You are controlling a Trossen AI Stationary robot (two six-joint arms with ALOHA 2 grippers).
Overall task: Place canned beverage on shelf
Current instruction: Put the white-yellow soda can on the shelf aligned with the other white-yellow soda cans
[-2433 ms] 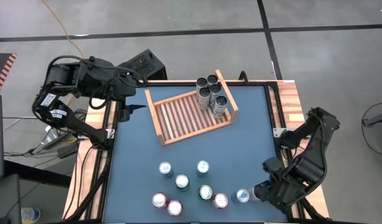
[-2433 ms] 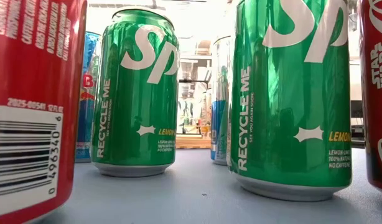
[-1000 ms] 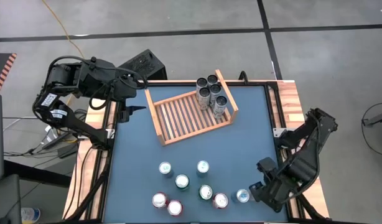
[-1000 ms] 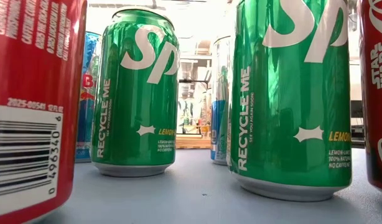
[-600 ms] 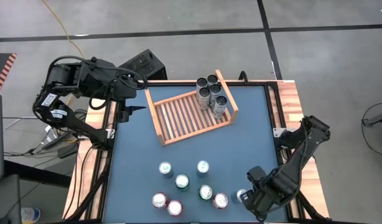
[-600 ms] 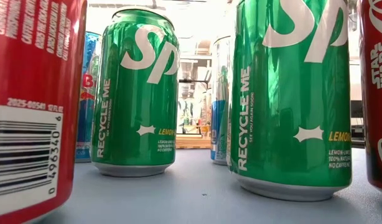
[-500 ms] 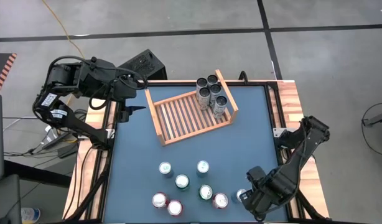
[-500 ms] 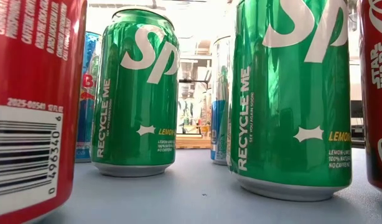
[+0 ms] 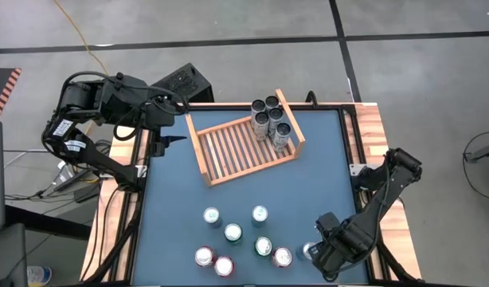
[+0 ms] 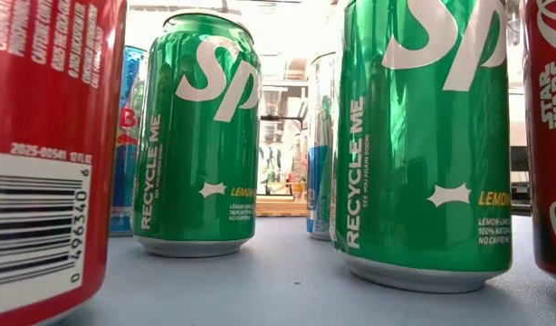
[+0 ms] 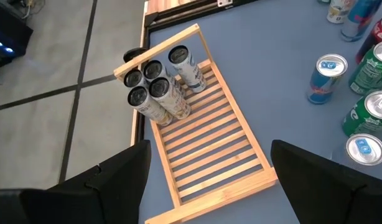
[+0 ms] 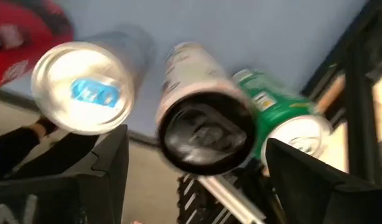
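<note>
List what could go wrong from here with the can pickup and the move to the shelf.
1. The right claw hangs open over the blue-tabbed can at the table's front right. The red can stands close beside it, so a finger may knock that one over.
2. Five cans crowd one end of the shelf. Setting a new can down next to them could bump or tip them.

The left claw waits open beside the shelf's far end.

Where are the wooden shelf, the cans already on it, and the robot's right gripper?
wooden shelf (image 9: 232,151), high view, bare slats.
cans on the shelf (image 9: 269,121), high view, middle can's top.
right gripper (image 9: 314,253), high view, between its fingertips.
</note>
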